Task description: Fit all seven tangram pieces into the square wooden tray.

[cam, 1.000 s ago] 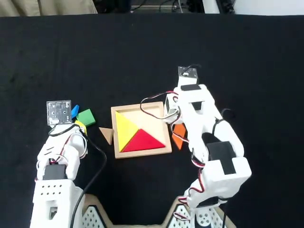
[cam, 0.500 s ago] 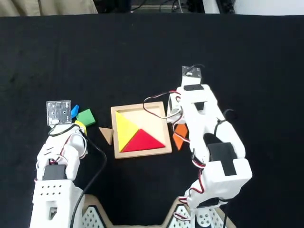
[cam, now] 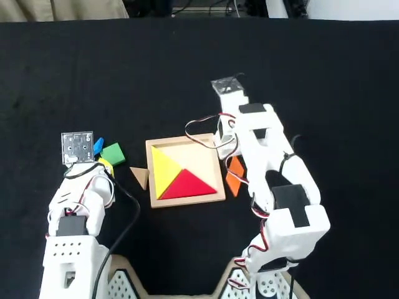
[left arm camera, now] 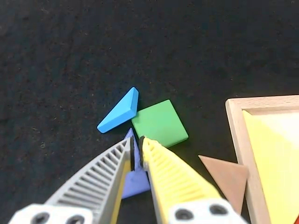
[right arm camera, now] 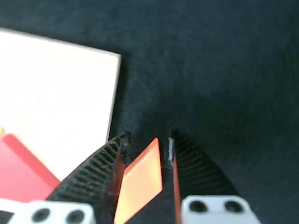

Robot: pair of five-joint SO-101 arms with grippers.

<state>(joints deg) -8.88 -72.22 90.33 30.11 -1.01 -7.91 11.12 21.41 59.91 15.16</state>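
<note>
The square wooden tray (cam: 193, 148) lies mid-table and holds a yellow triangle (cam: 163, 171) and a red triangle (cam: 187, 185). Just off its right edge, my right gripper (right arm camera: 146, 138) is shut on an orange parallelogram (right arm camera: 140, 179), which also appears in the high view as the orange parallelogram (cam: 235, 176). Left of the tray lie a tan triangle (cam: 141, 176), a green square (left arm camera: 160, 122) and a blue triangle (left arm camera: 119, 112). My left gripper (left arm camera: 136, 140) is shut, its tips over a purple triangle (left arm camera: 133, 182) beside the green square.
Black cloth covers the table, with wide bare room beyond the tray and to both sides. The bases of both arms stand at the near edge. Loose wires hang from the right arm over the tray's right corner (cam: 206, 134).
The right arm's wrist has swung away and to the left, and more of the orange parallelogram now shows beside the tray. The left arm has not moved.
</note>
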